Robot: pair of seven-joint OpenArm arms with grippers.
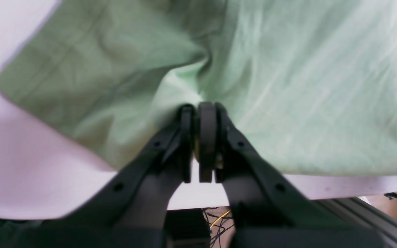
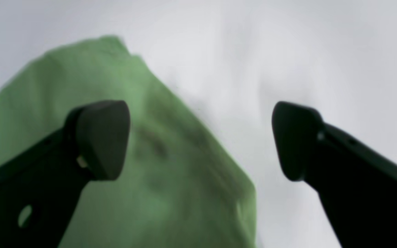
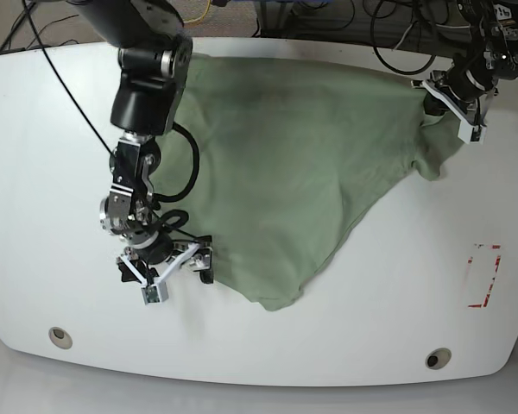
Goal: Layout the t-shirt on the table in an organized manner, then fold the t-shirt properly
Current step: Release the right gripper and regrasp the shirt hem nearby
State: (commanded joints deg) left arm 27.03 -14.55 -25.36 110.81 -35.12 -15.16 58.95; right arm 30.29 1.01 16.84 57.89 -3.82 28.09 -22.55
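Here, the left gripper [image 1: 203, 113] is pinched tight on a bunched fold of the t-shirt [image 3: 293, 164], so cloth fans outward from its fingertips, apparently anchoring that corner for spreading. The right gripper [image 2: 198, 137] hovers with fingers [image 2: 102, 137] wide apart, one over the shirt's edge, the other over bare table [image 3: 371, 328], likely readying a grab. The shirt lies crumpled, not yet flat.

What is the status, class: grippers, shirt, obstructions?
Left gripper shut on the t-shirt near the table edge. Right gripper open, at the shirt's other side. T-shirt spread but skewed, unfolded. Nothing in the way.
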